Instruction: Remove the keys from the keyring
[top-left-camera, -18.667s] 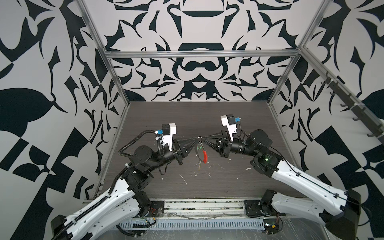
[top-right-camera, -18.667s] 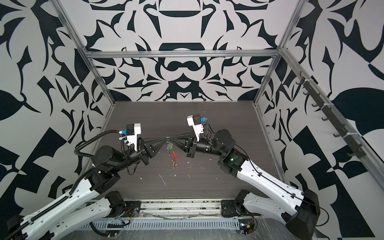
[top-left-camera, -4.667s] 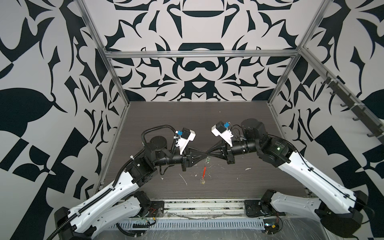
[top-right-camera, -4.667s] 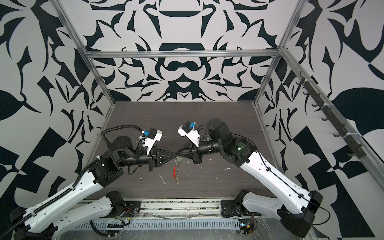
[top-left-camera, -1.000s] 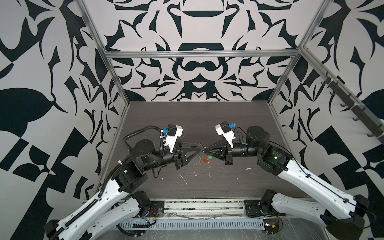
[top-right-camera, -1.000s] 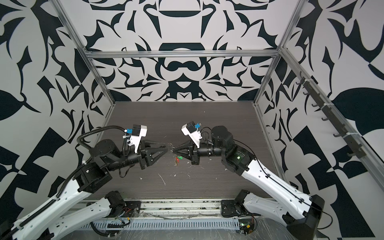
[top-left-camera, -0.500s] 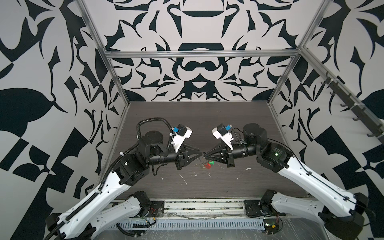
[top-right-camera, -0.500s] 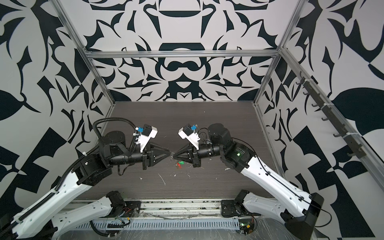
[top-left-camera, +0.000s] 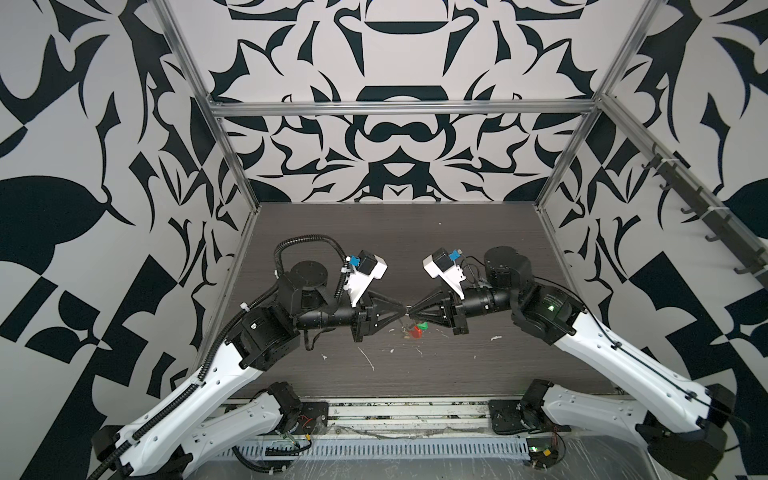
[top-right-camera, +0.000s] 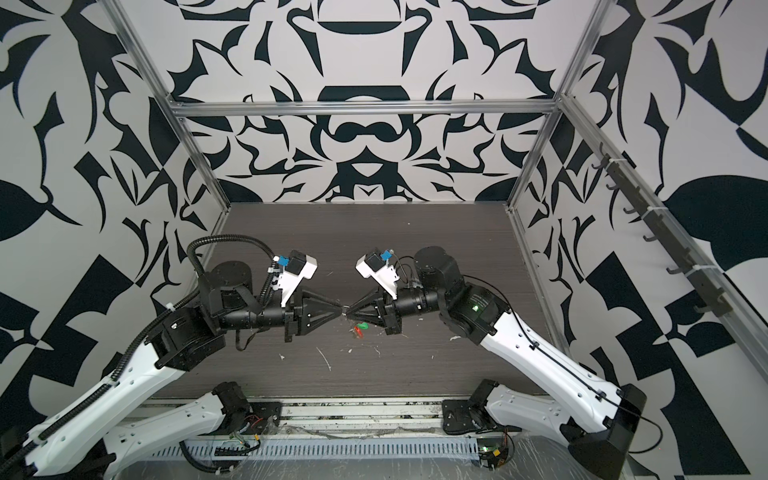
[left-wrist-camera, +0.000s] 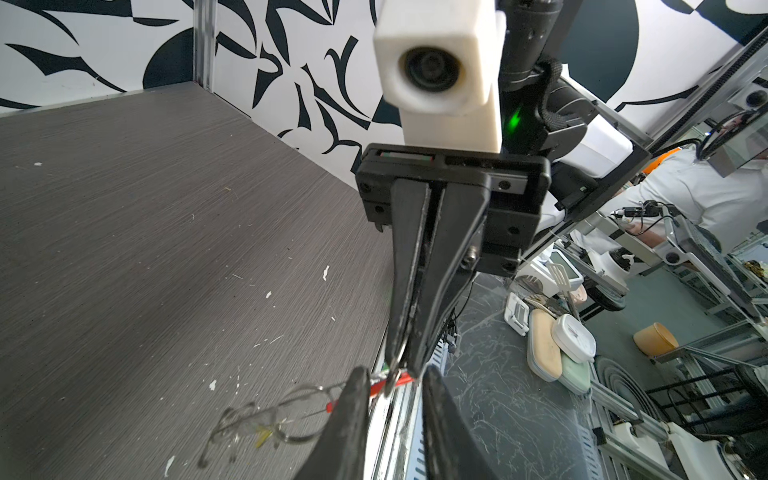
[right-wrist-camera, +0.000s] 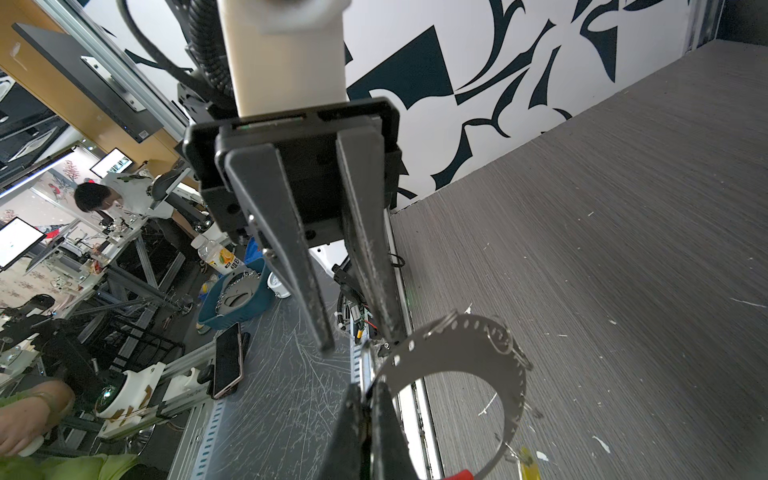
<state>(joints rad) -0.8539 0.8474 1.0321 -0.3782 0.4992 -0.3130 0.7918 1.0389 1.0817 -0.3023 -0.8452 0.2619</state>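
Note:
The keyring (right-wrist-camera: 459, 343), a grey metal hoop with a red sleeve (right-wrist-camera: 457, 475), hangs from my right gripper (right-wrist-camera: 365, 388), which is shut on its upper end. A yellow tag (right-wrist-camera: 528, 463) dangles low on the hoop. In both top views the two grippers meet tip to tip above the table, left gripper (top-left-camera: 404, 318) facing right gripper (top-left-camera: 411, 320), with the red sleeve (top-left-camera: 414, 331) and a green tag (top-left-camera: 423, 326) just below. My left gripper (left-wrist-camera: 395, 372) is open, its fingers narrowly straddling the right fingertips and the hoop. The keys (left-wrist-camera: 220, 432) hang blurred beside the yellow tag (left-wrist-camera: 264, 436).
The dark wood-grain table (top-left-camera: 415, 249) carries small white scraps (top-left-camera: 368, 357) near its front. Patterned walls close off the back and both sides. A metal rail (top-left-camera: 407, 409) with both arm bases runs along the front edge.
Over the last second the left arm swung inward until the fingertips meet at the centre. The left gripper's jaws have narrowed. The right gripper has stayed shut on the keyring.

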